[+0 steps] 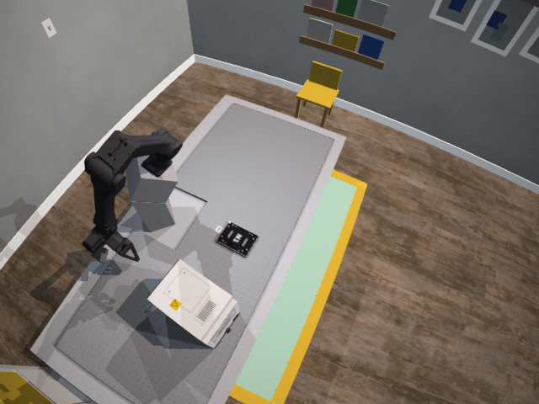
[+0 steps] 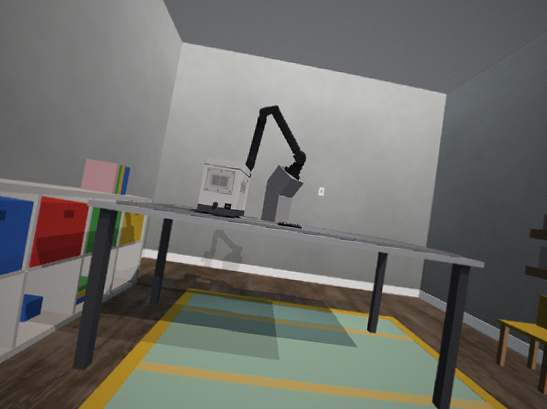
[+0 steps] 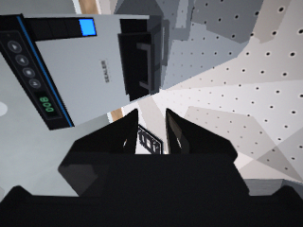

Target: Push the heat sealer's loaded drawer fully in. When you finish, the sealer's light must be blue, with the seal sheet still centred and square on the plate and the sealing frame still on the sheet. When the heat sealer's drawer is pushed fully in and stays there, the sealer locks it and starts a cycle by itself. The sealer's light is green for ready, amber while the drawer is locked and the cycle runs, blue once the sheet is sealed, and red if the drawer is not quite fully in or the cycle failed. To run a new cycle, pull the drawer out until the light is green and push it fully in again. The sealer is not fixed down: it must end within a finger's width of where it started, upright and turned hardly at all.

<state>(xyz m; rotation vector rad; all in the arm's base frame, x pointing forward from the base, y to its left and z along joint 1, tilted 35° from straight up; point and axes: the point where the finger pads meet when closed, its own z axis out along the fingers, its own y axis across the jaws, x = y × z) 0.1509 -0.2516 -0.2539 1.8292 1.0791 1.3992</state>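
The white heat sealer (image 1: 191, 300) (image 2: 223, 185) (image 3: 95, 71) stands upright near the table's front end. In the wrist view its square light (image 3: 87, 26) is blue. Its dark drawer (image 3: 139, 57) with a bar handle sits in against the front face. The seal sheet, plate and frame are hidden inside. My gripper (image 1: 130, 254) (image 3: 151, 113) hangs a short way back from the drawer face, not touching it. Its fingers stand a narrow gap apart with nothing between them. In the exterior view the gripper is hidden behind the sealer.
A flat black fixture plate (image 1: 236, 238) (image 2: 289, 224) (image 3: 149, 142) lies on the table (image 1: 261, 143) beyond the sealer. The arm's grey pedestal (image 1: 152, 191) (image 2: 280, 192) stands at the table's left edge. A yellow chair (image 1: 319, 88) stands past the far end.
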